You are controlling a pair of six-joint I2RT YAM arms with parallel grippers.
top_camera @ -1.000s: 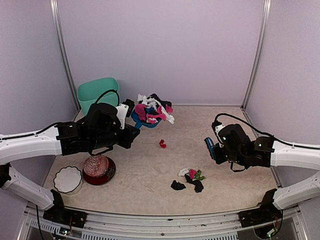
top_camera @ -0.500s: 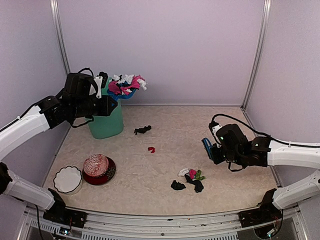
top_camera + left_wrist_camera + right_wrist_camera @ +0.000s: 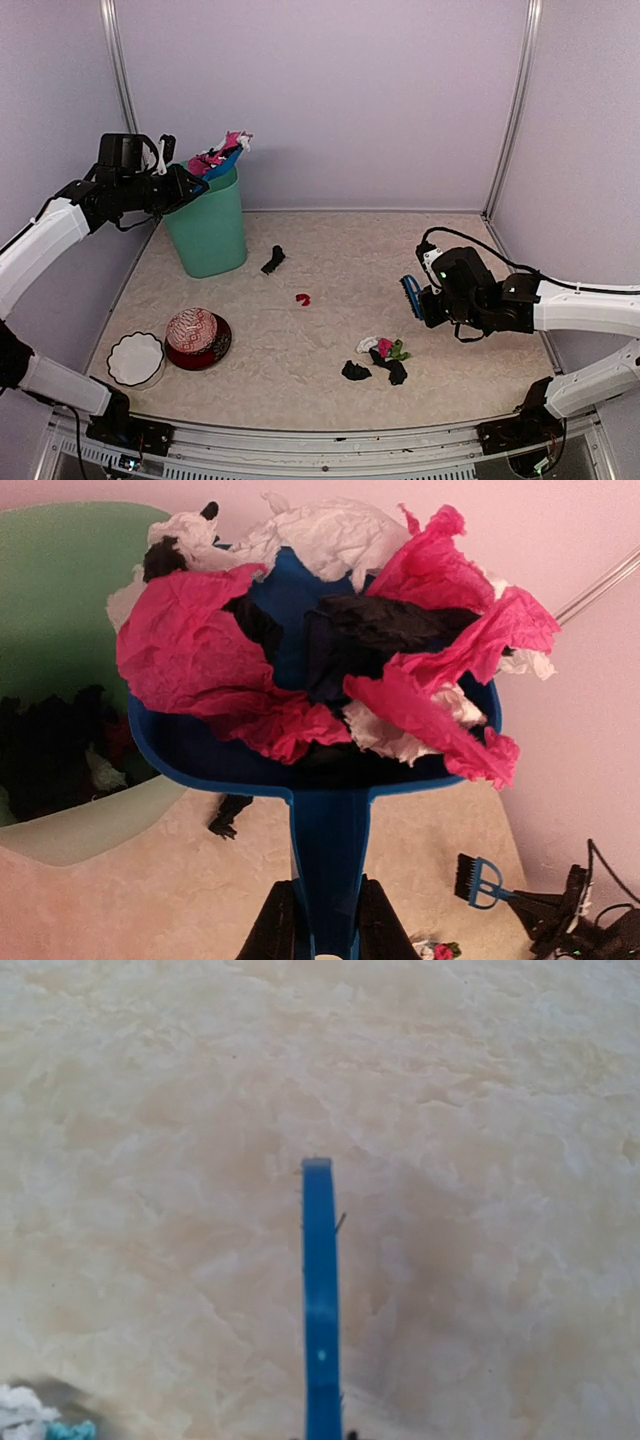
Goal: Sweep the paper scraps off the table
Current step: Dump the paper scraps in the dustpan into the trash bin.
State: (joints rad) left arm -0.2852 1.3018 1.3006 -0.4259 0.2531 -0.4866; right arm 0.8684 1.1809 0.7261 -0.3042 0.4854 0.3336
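Note:
My left gripper [image 3: 172, 186] is shut on the handle of the blue dustpan [image 3: 224, 160], which I hold tilted over the rim of the green bin [image 3: 207, 228]. In the left wrist view the dustpan [image 3: 330, 840] is heaped with pink, white and black paper scraps [image 3: 190, 650]. On the table [image 3: 330, 245] lie a black scrap [image 3: 272, 260], a red scrap [image 3: 302, 298] and a small mixed pile of scraps [image 3: 381, 358]. My right gripper [image 3: 428, 300] is shut on the blue hand brush [image 3: 410, 295], held just above the table, up and right of the pile.
A red patterned bowl [image 3: 197, 336] and a white bowl [image 3: 135, 358] stand at the front left. The bin [image 3: 60, 590] holds dark scraps inside. Walls close the back and sides. The right wrist view shows the brush [image 3: 320, 1290] edge-on above the table [image 3: 150, 1110].
My left arm has lifted the loaded dustpan from mid-table up and left to over the bin. A black and a red scrap now lie on the table. My right gripper shifted slightly left.

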